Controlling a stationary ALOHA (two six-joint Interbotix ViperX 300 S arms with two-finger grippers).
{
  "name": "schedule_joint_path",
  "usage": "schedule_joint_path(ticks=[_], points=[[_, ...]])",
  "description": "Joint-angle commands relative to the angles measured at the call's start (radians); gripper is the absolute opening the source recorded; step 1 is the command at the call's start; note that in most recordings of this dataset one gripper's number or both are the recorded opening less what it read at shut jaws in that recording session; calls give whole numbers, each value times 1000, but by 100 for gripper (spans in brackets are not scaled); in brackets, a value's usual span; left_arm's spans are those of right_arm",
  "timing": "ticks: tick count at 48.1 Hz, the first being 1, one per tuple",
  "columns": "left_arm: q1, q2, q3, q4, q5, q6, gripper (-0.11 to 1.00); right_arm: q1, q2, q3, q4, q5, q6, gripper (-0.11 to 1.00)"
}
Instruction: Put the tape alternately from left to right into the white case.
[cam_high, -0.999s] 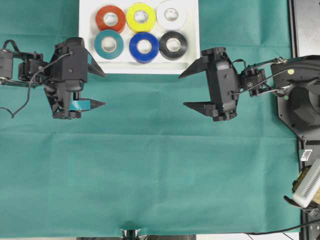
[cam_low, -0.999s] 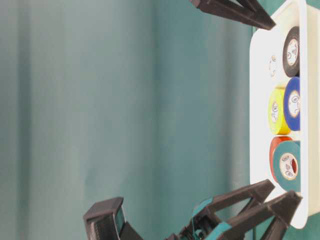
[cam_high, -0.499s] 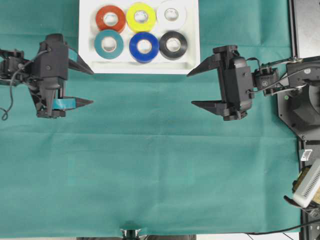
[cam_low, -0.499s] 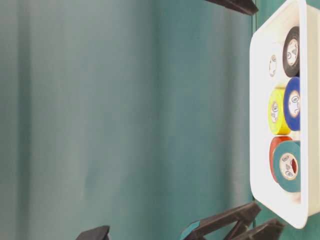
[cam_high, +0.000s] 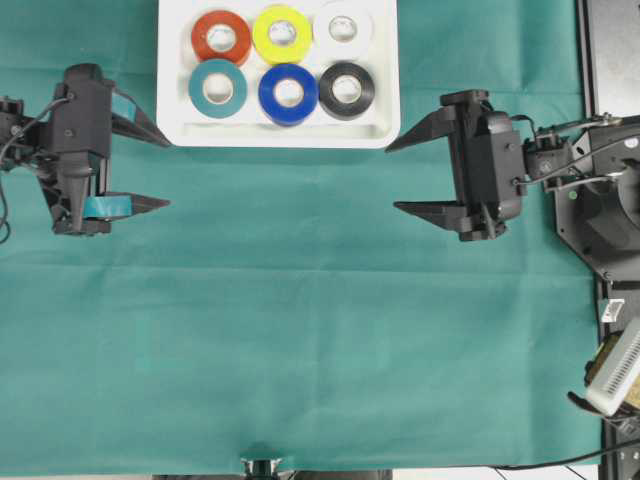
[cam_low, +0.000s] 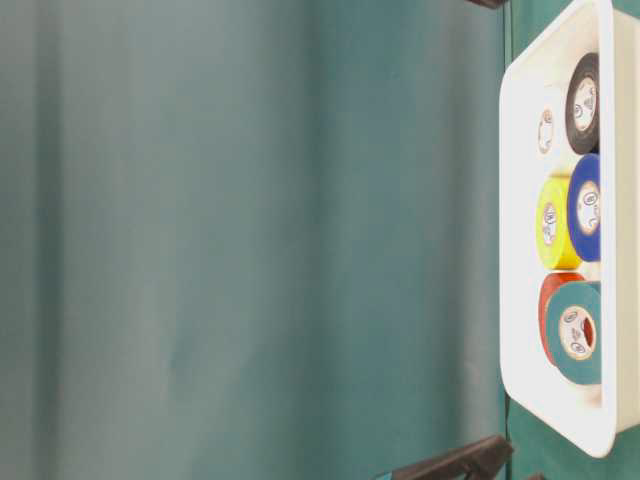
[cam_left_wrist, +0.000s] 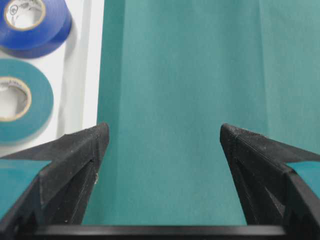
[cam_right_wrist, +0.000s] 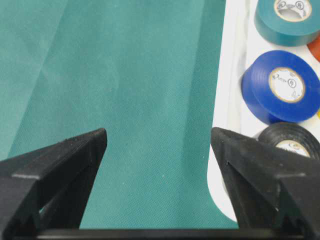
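Note:
The white case (cam_high: 278, 135) lies at the table's far middle and holds several tape rolls in two rows: red (cam_high: 221, 37), yellow (cam_high: 282, 33) and white (cam_high: 342, 30) behind, teal (cam_high: 217, 87), blue (cam_high: 288, 93) and black (cam_high: 347, 90) in front. My left gripper (cam_high: 168, 173) hangs open just left of the case's front corner, with nothing between its fingers. In the left wrist view the left gripper (cam_left_wrist: 163, 129) frames only green cloth, with the teal roll (cam_left_wrist: 20, 100) off to its left. Right of the case my right gripper (cam_high: 392, 178) is open and empty too; the right wrist view shows it (cam_right_wrist: 158, 132) beside the case's corner (cam_right_wrist: 227, 100).
A green cloth (cam_high: 300, 340) covers the table. The right arm's base (cam_high: 600, 210) and a dark panel (cam_high: 612, 50) stand along the right edge. A white object (cam_high: 615, 370) lies at the lower right. A stand's foot (cam_high: 260, 465) shows at the front edge.
Both arms have drawn back from the middle, the left one leftward and the right one rightward. Both grippers stayed open, and the rolls in the case have not moved.

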Motion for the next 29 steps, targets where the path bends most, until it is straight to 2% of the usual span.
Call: schedule_joint_path(ticks=[1,29], points=[[2,-34,3,0,-9,0,100,0,-32,0,8,-3,2,83],[12,-219,127,0,-32,0,100,0,-213,97,84,-3,2,83]])
